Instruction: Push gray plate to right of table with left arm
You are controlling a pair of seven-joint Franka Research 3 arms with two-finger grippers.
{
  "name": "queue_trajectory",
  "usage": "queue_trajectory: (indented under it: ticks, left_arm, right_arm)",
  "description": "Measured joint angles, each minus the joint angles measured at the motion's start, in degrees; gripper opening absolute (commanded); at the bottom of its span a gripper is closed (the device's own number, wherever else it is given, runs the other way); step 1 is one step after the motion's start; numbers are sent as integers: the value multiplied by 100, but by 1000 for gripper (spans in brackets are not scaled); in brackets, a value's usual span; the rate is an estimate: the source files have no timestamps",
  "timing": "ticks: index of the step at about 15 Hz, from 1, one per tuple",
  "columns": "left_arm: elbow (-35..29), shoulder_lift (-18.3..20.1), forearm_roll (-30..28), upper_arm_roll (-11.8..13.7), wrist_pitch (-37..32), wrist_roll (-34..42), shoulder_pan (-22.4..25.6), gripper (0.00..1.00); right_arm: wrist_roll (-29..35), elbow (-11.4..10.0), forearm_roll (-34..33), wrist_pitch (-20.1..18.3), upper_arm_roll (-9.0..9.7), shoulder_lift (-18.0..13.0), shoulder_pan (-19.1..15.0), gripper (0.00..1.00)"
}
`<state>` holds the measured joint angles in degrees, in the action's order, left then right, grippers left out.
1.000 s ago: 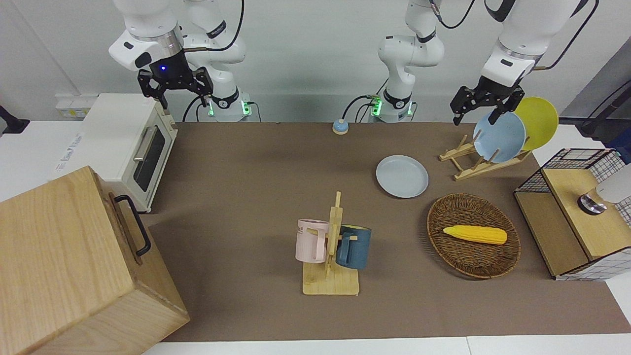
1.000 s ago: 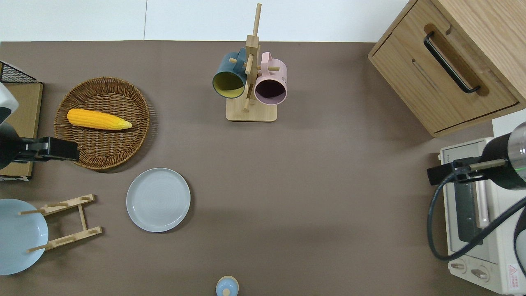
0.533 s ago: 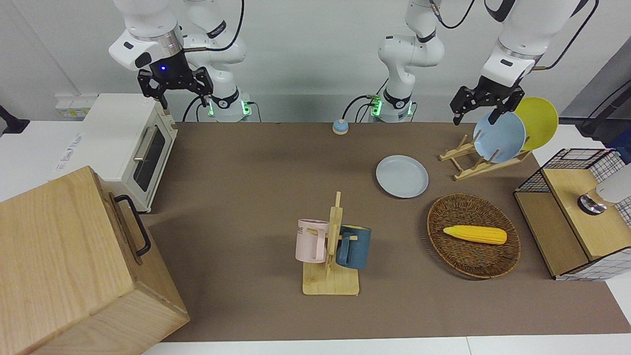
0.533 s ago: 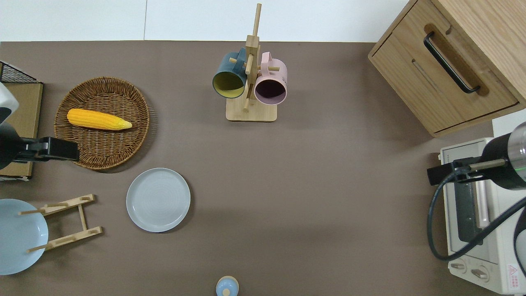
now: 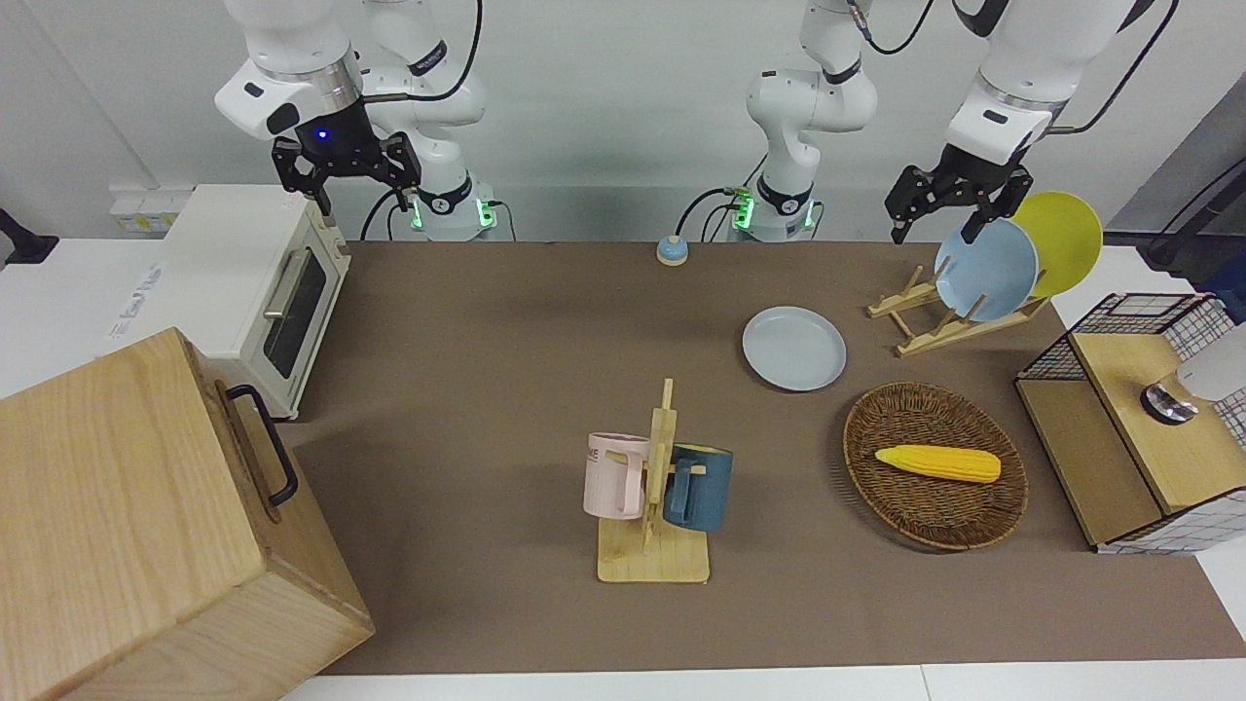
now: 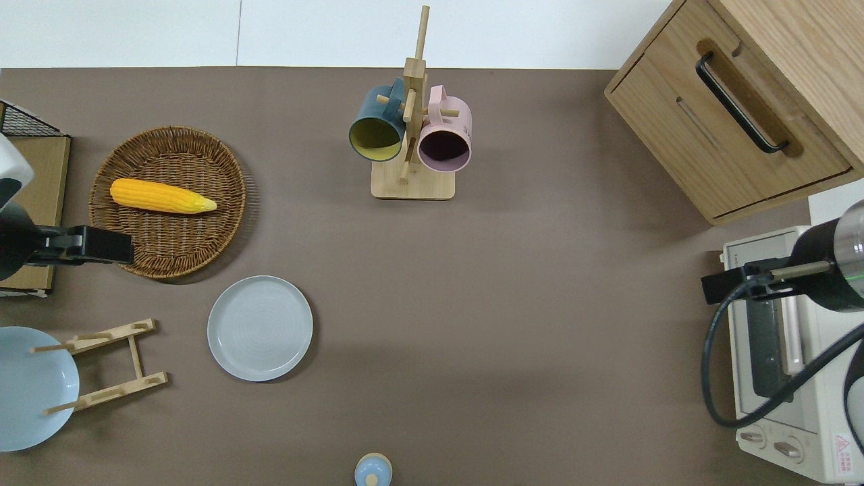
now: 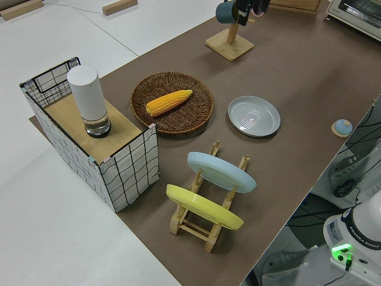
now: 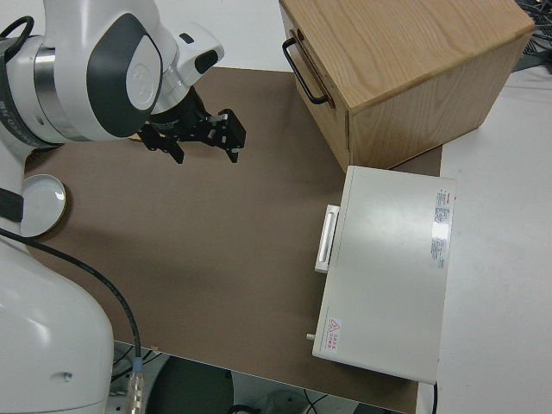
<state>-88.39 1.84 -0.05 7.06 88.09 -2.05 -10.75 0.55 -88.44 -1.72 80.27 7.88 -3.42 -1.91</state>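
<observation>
Left gripper (image 5: 952, 209) jaws spread, empty, clear in front view only; gray plate (image 6: 260, 328) untouched.

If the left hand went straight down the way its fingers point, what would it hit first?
Probably the wicker basket. In the overhead view the open left hand sits over the basket's rim at the left arm's end, not over the gray plate. Height is hard to judge, so it might just miss and meet the table.
</observation>
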Motion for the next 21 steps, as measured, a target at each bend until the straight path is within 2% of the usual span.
queue_trajectory:
  ticks: [7, 11, 19, 21]
  left_arm:
    - [-430, -22, 0, -8, 412, 0, 5, 993]
    - [-1172, -62, 0, 14, 1072, 0, 103, 993]
    - [-2251, -67, 0, 18, 2017, 4, 230, 993]
    - [-2632, -71, 0, 37, 2476, 4, 241, 993]
  right_arm:
    - [0, 0, 0, 0, 0, 0, 0, 996]
    - [0, 0, 0, 0, 0, 0, 0, 996]
    - [0, 0, 0, 0, 0, 0, 0, 996]
    - [0, 0, 0, 0, 0, 0, 0, 996]
